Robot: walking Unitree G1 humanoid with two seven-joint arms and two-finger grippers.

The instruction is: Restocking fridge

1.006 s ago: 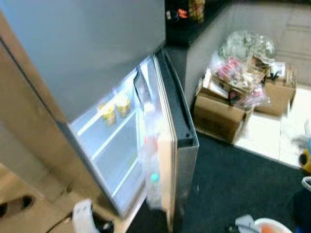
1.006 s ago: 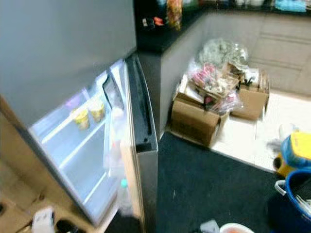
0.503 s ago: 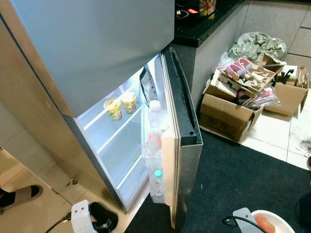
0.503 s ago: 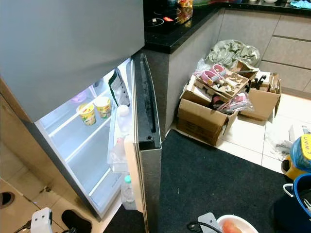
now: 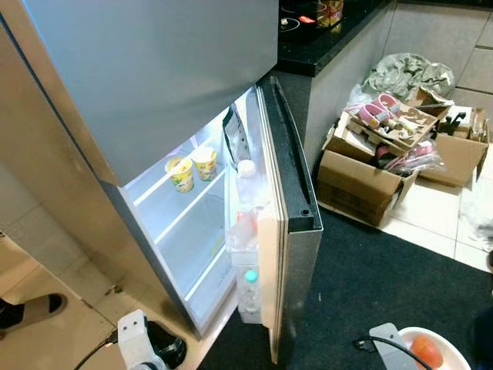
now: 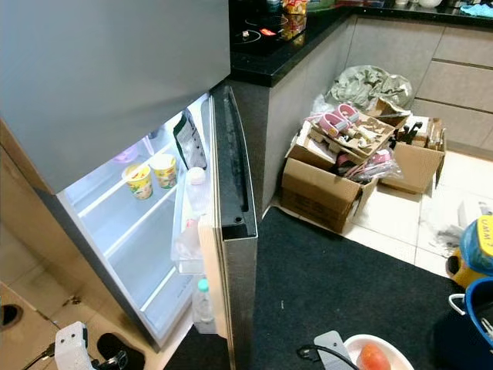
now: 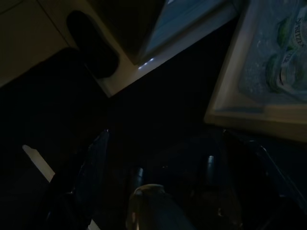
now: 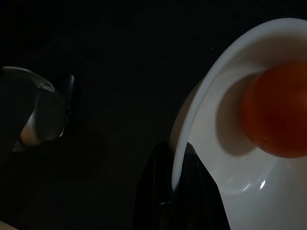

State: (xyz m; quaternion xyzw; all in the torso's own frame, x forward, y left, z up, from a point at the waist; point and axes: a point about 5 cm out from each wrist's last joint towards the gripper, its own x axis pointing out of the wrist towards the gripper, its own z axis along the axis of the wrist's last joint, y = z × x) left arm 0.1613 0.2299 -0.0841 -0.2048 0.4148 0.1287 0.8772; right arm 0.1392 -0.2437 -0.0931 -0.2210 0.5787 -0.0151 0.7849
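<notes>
The right gripper (image 8: 175, 189) has its two black fingers pressed together on the rim of a white round bowl (image 8: 230, 139), and a round orange fruit (image 8: 276, 112) lies inside the bowl. In the head views this bowl (image 6: 385, 356) is low at the right, above the dark carpet (image 5: 385, 285). Compared with half a second ago, the bowl sits a little further right and the fruit shows more fully; the white wrist of the left arm (image 5: 137, 343) is also a little further right. The left gripper's fingers are too dark to judge, so I cannot tell if they are spread.

The silver fridge (image 5: 154, 69) has its lower door (image 5: 289, 193) open as before. On the lit upper shelf (image 5: 166, 202) stand two yellow paper cups (image 5: 192, 168) side by side. The door rack holds clear plastic bottles (image 5: 248, 289), one with a green cap. Beside the counter, open brown cardboard boxes (image 5: 358, 181) are full of mixed items.
</notes>
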